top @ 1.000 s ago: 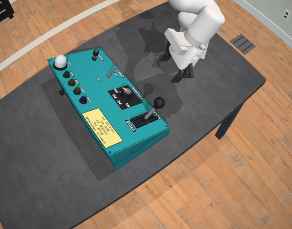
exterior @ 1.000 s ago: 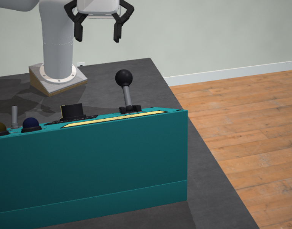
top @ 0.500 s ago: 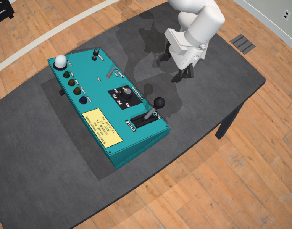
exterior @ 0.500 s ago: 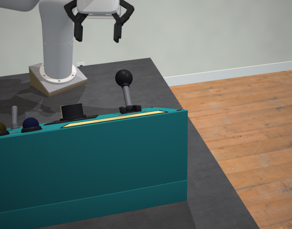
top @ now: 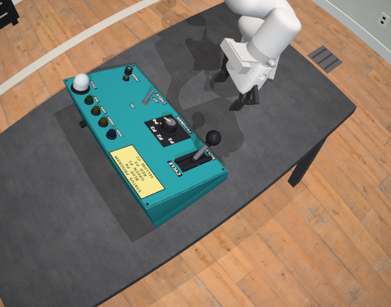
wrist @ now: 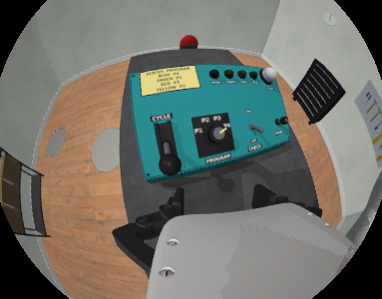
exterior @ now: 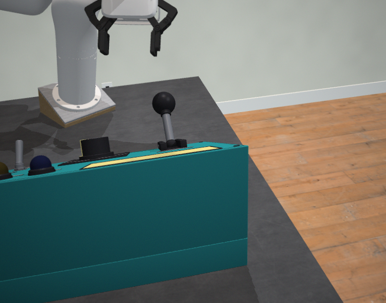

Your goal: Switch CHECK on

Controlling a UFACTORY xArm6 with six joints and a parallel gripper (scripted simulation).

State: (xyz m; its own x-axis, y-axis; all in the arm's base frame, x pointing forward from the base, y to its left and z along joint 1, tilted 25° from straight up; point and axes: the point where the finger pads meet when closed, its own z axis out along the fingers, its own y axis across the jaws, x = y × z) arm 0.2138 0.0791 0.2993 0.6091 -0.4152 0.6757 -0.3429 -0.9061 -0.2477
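Observation:
The teal console (top: 120, 115) (exterior: 125, 198) (wrist: 185, 109) lies at an angle on the dark table (top: 297, 92). Its CHECK switch (top: 148, 96) (exterior: 19, 153) (wrist: 255, 129) is a small grey toggle near the console's upper middle, and its lever is tilted. My gripper (top: 225, 94) (exterior: 129, 52) (wrist: 219, 198) is open and empty. It hangs high above the table, off the console's near edge, to the right of the CHECK switch in the top view. It touches nothing.
On the console are the black PROGRAM knob (top: 168, 125) (wrist: 218, 136), the tall ball-topped CYCLE lever (top: 213, 137) (exterior: 163, 103) (wrist: 169, 163), a white dome (top: 81, 81), a small black knob (top: 128, 71), several lamps and a yellow label (top: 135, 172). The arm's base (exterior: 76, 104) stands behind.

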